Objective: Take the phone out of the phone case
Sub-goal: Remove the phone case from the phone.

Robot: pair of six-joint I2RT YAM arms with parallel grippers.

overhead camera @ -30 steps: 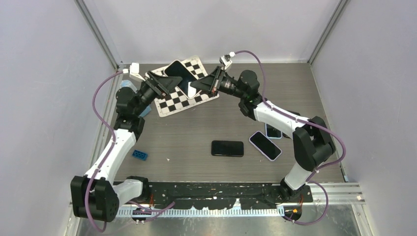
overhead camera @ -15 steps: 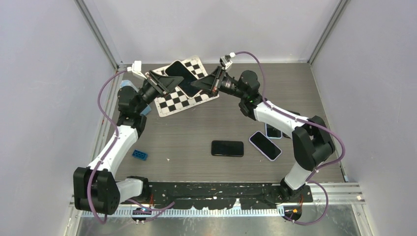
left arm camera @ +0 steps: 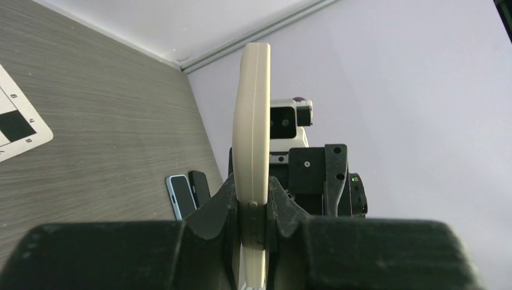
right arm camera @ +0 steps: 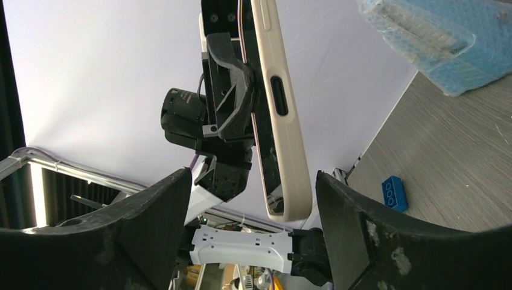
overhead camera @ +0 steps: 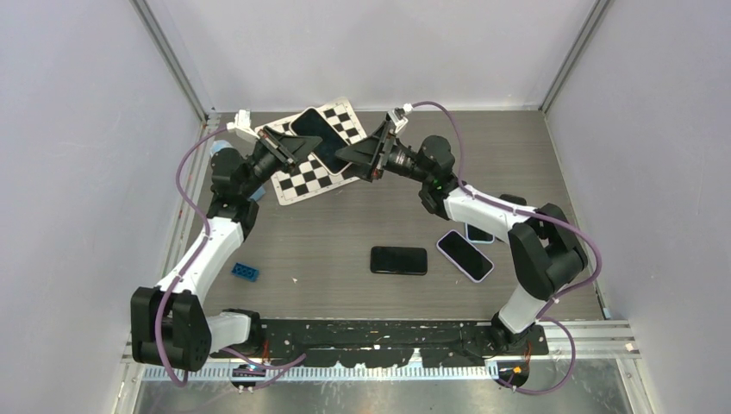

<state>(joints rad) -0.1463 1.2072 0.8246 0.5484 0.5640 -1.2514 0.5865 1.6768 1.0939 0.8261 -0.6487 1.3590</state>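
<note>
Above the checkerboard (overhead camera: 303,179) at the far left of the table, the phone (overhead camera: 315,134) hangs in the air inside its case (left arm camera: 252,115), screen up in the top view, between the two grippers. The left gripper (left arm camera: 252,202) is clamped on the case's end, with one finger pressed on the screen and the other on the shell's back. The right gripper (right arm camera: 250,176) is spread wide. Its fingers (right arm camera: 151,235) stand either side of the case (right arm camera: 282,121) and look apart from it, so no hold yet.

Handling, as a judgement: the phone is stiff, flat, fairly light, and its glass is slick and breakable if dropped from up here. The case looks like a soft cream shell that flexes at the rim. It's best to take the long side edges, or peel a corner of the lip back, while the other gripper holds only the shell. Squeezing across both faces would pin the phone in rather than free it. Avoid the side cutout in the right wrist view, since the shell is thin there.

Versus a second ago: the phone is in about the same spot and the left gripper has closed on the case. The right wrist has rolled a bit and its arm has sunk slightly toward the near side. The left elbow has shifted a little. The phone is still fully in the case.

Also on the table: a black phone (overhead camera: 398,260), a purple phone (overhead camera: 465,255) and a blue brick (overhead camera: 245,272).
</note>
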